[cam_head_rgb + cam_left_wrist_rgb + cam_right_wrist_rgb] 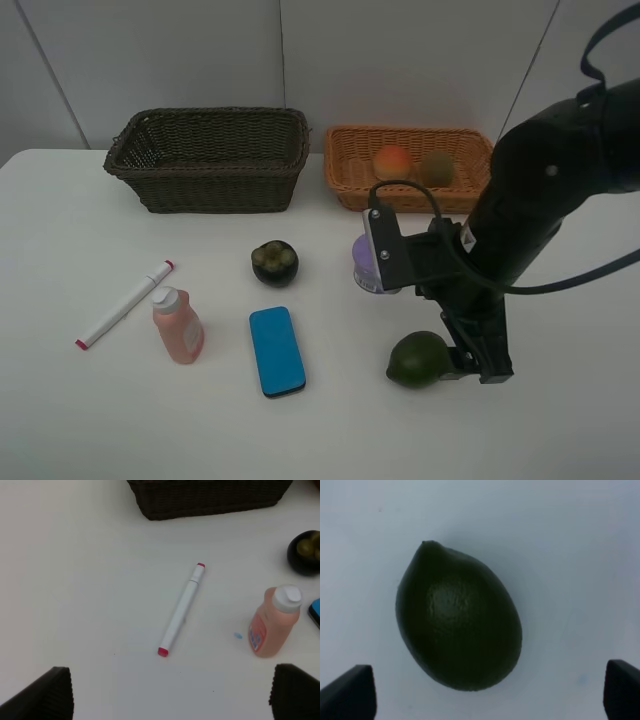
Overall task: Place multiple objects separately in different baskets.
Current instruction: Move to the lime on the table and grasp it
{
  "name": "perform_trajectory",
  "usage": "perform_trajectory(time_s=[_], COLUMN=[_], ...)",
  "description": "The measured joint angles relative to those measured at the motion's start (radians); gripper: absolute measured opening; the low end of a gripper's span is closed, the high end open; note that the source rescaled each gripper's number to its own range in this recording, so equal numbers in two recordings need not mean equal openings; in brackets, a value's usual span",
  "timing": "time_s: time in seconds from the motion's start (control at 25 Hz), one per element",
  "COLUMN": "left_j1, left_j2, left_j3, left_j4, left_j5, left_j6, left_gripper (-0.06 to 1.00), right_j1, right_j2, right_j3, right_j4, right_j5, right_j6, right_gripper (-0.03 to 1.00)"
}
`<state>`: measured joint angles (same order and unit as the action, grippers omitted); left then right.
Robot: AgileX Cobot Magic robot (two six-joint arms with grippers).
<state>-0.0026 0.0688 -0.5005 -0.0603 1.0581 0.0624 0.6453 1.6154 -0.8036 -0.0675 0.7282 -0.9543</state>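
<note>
On the white table [80, 420], 6 small things are laid out in front of 2 wicker baskets standing side by side at the far edge. The dark brown basket [210, 190] is seen on the left and the light orange basket [345, 185] on the right. An orange-red fruit [392, 161] and a brown kiwi [436, 167] are lying close together inside the orange one. The dark basket is empty.

A dark mangosteen [274, 262] is placed near the middle of the table, with a flat blue block [276, 350] nearer the camera. A pink bottle [178, 326] with a white cap stands upright to the left of the block. A white red-tipped marker [125, 304] lies at a slant just beside the bottle, on its left. A purple-lidded tub [365, 262] is partly hidden behind the right arm.

The green fruit [418, 359] lies on the table at the front right. The right claw [485, 695] is held low over it with its jaws spread wide; the fruit is framed between the 2 fingertips and is touched by neither. The left claw [170, 695] is likewise spread wide and holds nothing, above the bare table near the marker and the bottle.
</note>
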Motion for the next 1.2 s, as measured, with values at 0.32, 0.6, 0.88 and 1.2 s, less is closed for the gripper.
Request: perform_trajectory(time_s=[0.32, 0.6, 0.88, 1.2], left_j1=[0.000, 0.000, 0.000, 0.000], left_j2=[0.000, 0.000, 0.000, 0.000], left_j3=[0.000, 0.000, 0.000, 0.000], left_j4=[0.000, 0.000, 0.000, 0.000], left_j5=[0.000, 0.000, 0.000, 0.000], left_j6=[0.000, 0.000, 0.000, 0.000], left_gripper=[1.00, 1.00, 1.00, 1.00], right_j1=[0.000, 0.000, 0.000, 0.000], right_j2=[0.032, 0.084, 0.154, 0.181], right_j3=[0.036, 0.036, 0.036, 0.036], right_j4=[0.023, 0.024, 0.033, 0.033], right_j5=[-0.060, -0.106, -0.121, -0.148], right_j6=[-0.048, -0.052, -0.052, -0.052], right_gripper=[0.99, 0.99, 0.99, 0.99])
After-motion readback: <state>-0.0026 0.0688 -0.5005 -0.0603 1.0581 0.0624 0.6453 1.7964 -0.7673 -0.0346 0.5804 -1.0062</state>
